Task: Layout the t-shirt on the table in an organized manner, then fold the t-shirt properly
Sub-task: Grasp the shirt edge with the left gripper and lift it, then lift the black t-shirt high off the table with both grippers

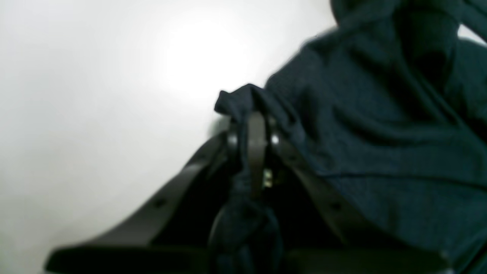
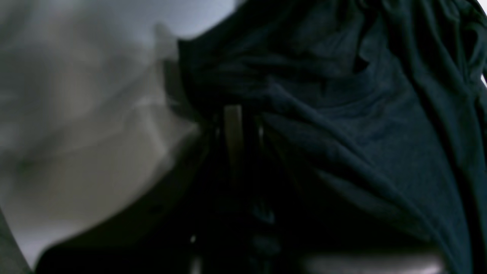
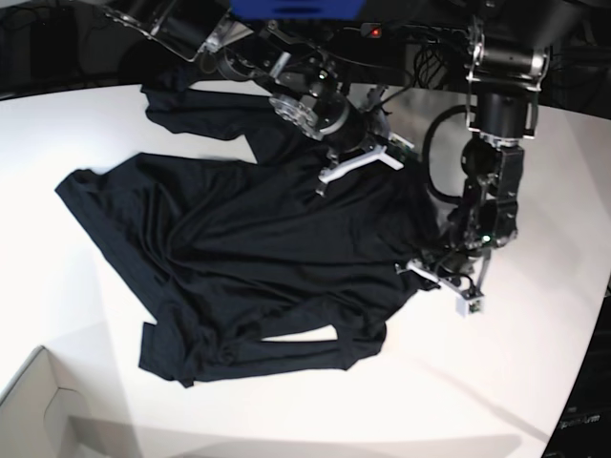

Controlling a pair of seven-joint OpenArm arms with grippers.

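A pale cardboard box (image 3: 38, 405) is sitting at the table's near left corner, just clear of the t-shirt (image 3: 248, 258), which serves here as the landmark. The t-shirt is lying spread but heavily wrinkled across the middle of the white table (image 3: 535, 372), its left sleeve corner pointing toward the table's left edge and its lower hem bunching toward the box, without touching it. A fold along the lower edge is leaving a narrow sliver of white showing through.

Moving rightward along the t-shirt's far edge, the right gripper (image 3: 358, 162) is reaching down from the top of the base view and pressing into the cloth near its upper right portion. In the right wrist view, its fingers (image 2: 233, 129) are sitting close together with dark fabric (image 2: 342, 114) draped over and around them, so it is pinching a gathered ridge of the t-shirt.

At the t-shirt's right edge, the left gripper (image 3: 449, 277) is hanging from its upright arm and meeting the cloth's border. The left wrist view is showing its fingers (image 1: 255, 140) pressed together on a small peak of fabric (image 1: 380, 133), with a twist of cloth hanging below between them; bare table (image 1: 95, 114) is lying to the left of that pinch.
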